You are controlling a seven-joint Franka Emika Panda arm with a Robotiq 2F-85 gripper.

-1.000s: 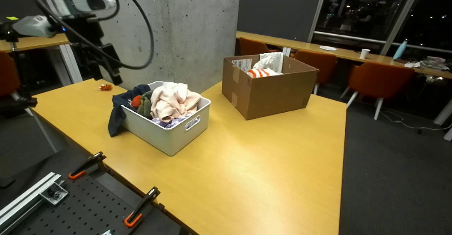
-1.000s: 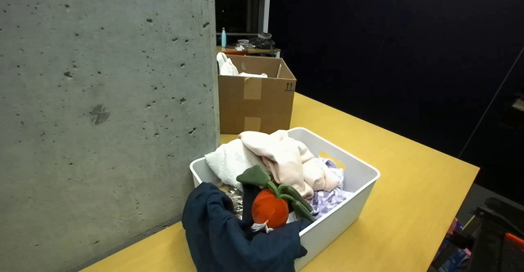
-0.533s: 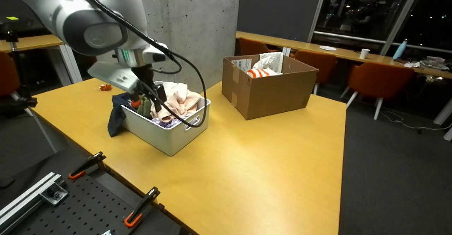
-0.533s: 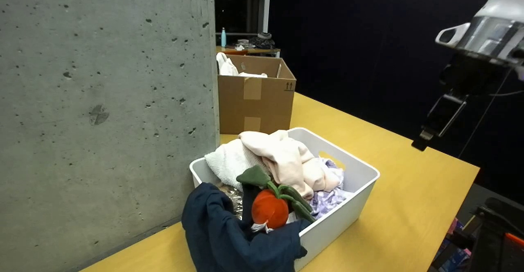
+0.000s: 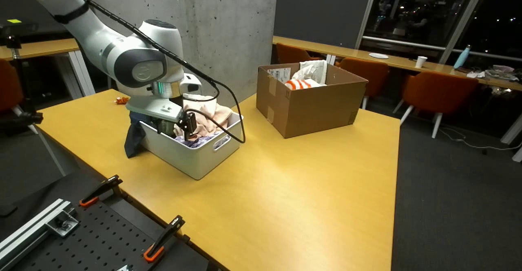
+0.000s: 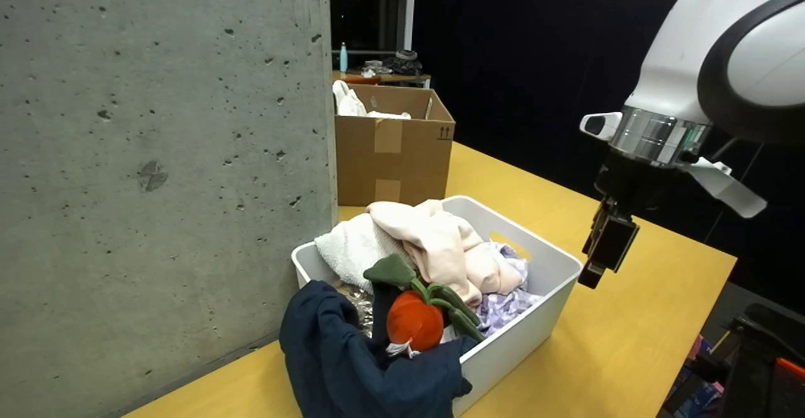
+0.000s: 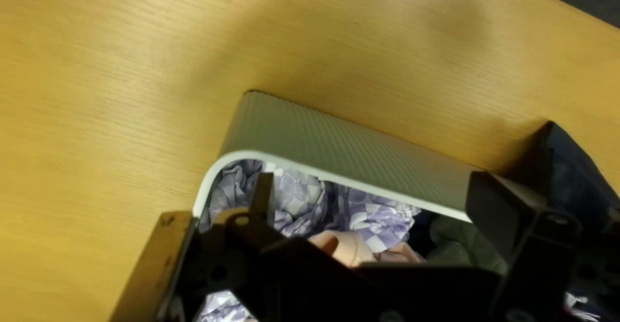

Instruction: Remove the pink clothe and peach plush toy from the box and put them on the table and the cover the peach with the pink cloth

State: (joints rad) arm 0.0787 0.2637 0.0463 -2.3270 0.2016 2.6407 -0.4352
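Navy cloth (image 6: 352, 355) draped over end of box (image 6: 516, 350); peach plush toy (image 6: 415, 322) in box, same end; pink cloth (image 6: 443, 248) heaped in box's middle (lilac checked fabric (image 6: 503, 308) poking out beneath); hand (image 6: 590, 270) spread wide near box's rim; table (image 6: 666, 292) under box, reaching past it.

Wrist view: gripper (image 7: 370, 189) blocks part of pink cloth (image 7: 351, 249). In an exterior view, arm (image 5: 142, 65) hides body of peach plush toy (image 6: 415, 321); small orange item (image 5: 122, 100) unidentifiable.
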